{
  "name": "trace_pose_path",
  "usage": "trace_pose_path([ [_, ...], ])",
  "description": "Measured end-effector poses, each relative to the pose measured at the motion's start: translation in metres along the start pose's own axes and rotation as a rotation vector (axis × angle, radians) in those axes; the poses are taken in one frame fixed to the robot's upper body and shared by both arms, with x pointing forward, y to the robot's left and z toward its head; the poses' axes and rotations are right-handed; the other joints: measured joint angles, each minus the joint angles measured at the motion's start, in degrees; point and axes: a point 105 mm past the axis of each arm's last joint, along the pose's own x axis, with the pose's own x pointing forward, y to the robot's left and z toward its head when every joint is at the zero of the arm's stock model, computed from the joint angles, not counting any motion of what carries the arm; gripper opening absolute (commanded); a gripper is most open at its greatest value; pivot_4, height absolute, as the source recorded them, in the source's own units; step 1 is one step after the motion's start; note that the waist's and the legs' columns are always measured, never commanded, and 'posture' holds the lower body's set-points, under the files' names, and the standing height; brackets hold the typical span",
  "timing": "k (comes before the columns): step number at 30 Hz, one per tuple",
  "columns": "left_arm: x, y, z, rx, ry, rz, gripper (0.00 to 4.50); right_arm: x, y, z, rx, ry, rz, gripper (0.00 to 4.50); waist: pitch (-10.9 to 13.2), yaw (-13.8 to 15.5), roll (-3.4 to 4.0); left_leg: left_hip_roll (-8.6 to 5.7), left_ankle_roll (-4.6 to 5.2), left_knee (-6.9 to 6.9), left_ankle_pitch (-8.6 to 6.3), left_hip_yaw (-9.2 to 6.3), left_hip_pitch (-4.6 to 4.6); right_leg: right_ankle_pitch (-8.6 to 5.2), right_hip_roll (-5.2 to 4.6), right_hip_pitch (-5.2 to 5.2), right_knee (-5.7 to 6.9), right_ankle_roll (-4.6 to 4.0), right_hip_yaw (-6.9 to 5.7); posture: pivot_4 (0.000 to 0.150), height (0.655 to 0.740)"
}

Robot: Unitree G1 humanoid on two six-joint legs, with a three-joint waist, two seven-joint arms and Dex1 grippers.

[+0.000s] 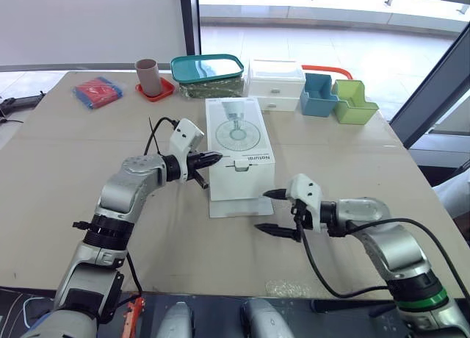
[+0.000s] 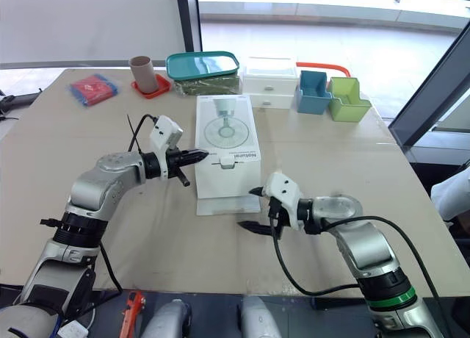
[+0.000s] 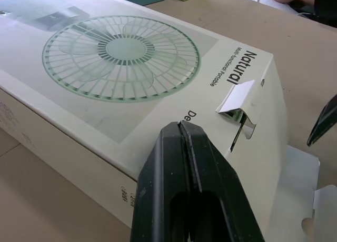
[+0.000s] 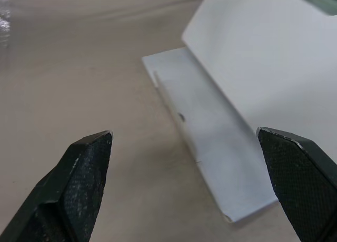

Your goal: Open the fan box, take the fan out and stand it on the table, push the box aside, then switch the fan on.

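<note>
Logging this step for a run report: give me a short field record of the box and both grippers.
fan box: lying flat on the table, picture side up
end flap: open, flat on the table at the near end
left gripper: shut, tips at the box's left top edge
right gripper: open, facing the end flap, holding nothing

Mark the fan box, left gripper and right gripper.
fan box (image 1: 236,136), left eye view, middle of its printed top face.
left gripper (image 1: 214,159), left eye view, closed fingertips at the box's edge.
right gripper (image 1: 262,210), left eye view, midway between its open fingertips.
</note>
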Motion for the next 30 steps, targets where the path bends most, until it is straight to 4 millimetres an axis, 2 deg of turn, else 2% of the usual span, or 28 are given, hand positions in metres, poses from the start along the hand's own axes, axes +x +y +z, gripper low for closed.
trace_pose_path([
  [3, 0.0, 0.0, 0.0, 0.001, 0.0, -0.001, 0.04, -0.018, -0.027, 0.001, 0.073, -0.057, -0.155, 4.5, 0.0, 0.03, -0.01, 0.0, 0.0, 0.0, 0.0, 0.0, -0.01, -0.01, 0.0, 0.0, 0.0, 0.01, 0.0, 0.15, 0.74],
  [5, 0.0, 0.0, 0.0, 0.001, 0.0, -0.001, 0.04, -0.031, -0.048, -0.012, 0.147, -0.062, -0.274, 4.5, 0.0, 0.02, 0.0, -0.01, 0.0, 0.0, 0.0, 0.0, 0.0, 0.0, -0.01, 0.0, 0.0, 0.0, 0.0, 0.15, 0.74],
  [7, 0.0, -0.001, 0.0, 0.003, 0.0, -0.002, 0.04, -0.032, -0.05, -0.017, 0.169, -0.056, -0.285, 4.5, 0.0, -0.03, 0.0, 0.0, 0.01, -0.01, 0.0, 0.0, 0.01, 0.0, 0.0, 0.0, 0.0, 0.0, 0.0, 0.15, 0.74],
  [18, -0.001, -0.004, 0.0, 0.015, 0.003, -0.006, 0.04, -0.016, -0.035, -0.016, 0.235, -0.121, -0.173, 4.5, 0.0, 0.0, 0.0, 0.0, 0.01, -0.02, -0.01, 0.01, 0.0, -0.01, 0.0, 0.0, 0.0, 0.02, 0.01, 0.15, 0.74],
  [21, -0.001, -0.005, -0.001, 0.016, 0.003, -0.01, 0.04, -0.005, -0.022, -0.015, 0.262, -0.124, -0.093, 4.5, 0.0, 0.01, 0.0, -0.01, 0.01, -0.02, -0.01, 0.0, -0.01, -0.02, -0.01, 0.0, 0.0, 0.02, 0.01, 0.15, 0.74],
  [30, -0.002, -0.007, -0.001, 0.016, 0.004, -0.011, 0.04, -0.003, -0.011, -0.011, 0.287, -0.141, -0.035, 4.5, 0.0, 0.0, 0.0, -0.01, 0.01, -0.02, -0.01, 0.0, -0.01, -0.02, -0.01, 0.0, 0.0, 0.04, 0.0, 0.15, 0.74],
])
